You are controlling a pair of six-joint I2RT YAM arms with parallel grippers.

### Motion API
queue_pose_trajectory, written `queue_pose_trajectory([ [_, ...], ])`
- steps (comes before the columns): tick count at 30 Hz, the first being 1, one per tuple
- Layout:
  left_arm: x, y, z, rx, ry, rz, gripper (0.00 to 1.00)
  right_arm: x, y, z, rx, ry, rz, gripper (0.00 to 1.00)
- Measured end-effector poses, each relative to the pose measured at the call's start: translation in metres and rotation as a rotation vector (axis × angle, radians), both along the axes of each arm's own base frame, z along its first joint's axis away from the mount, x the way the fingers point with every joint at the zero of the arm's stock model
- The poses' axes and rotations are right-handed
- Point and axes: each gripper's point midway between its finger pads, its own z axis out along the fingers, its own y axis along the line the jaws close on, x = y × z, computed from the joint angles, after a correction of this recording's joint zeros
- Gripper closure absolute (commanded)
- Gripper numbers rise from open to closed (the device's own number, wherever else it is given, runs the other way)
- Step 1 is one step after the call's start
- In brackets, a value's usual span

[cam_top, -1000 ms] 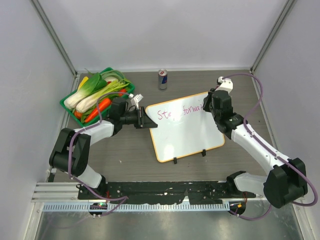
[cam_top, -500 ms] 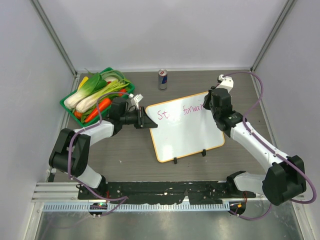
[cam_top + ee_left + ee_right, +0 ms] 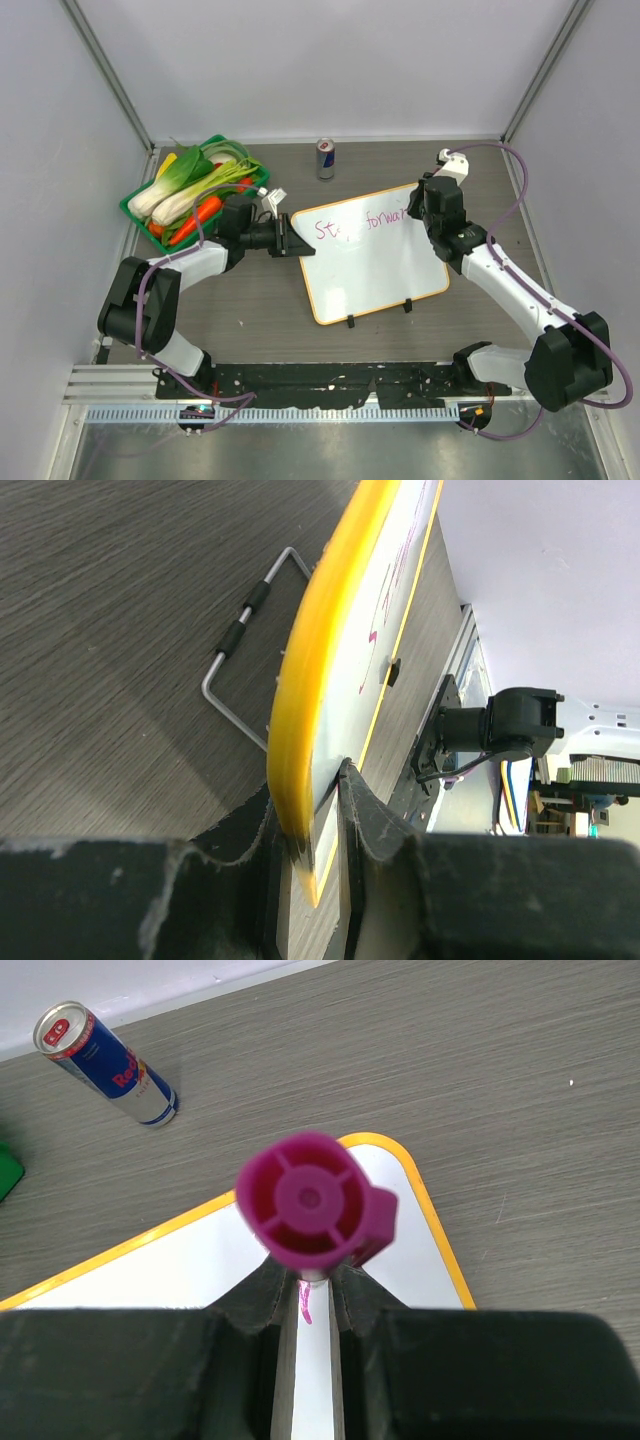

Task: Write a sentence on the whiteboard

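Judging from the top view, this one was maybe halfway through. The left gripper (image 3: 310, 820) had its fingers pinched on the yellow rim of the board (image 3: 375, 270), one finger on each face, so the board ran away from the fingertips toward the other arm. The right gripper (image 3: 307, 1280) had its fingers squeezed on a magenta marker (image 3: 312, 1200), which stood up between them with its back end facing the wrist camera. The tip was hidden down past the fingertips, but there was a bit of pink ink on the white right below them, near the board's far right corner, so I'd say it was on or just off the surface.

The sentence (image 3: 345, 228) so far: I could read "St" and then "forwar", with the end of that word under the right arm (so no idea if the "d" was done). It all sat on one line along the far edge, between the two sets of fingers. Below that line the board was blank, so I'd guess the whole second line was left to write.

Other stuff: a can (image 3: 325, 158) stood beyond the board, well apart from both sets of fingers, and a green basket (image 3: 130, 207) of veg sat back behind the left fingers.
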Motion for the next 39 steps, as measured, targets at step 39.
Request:
queue_pose_trajectory([
  [39, -0.001, 0.0, -0.001, 0.007, -0.007, -0.006, 1.0, 0.001, -0.012, 0.002, 0.018, 0.0, -0.03, 0.99],
])
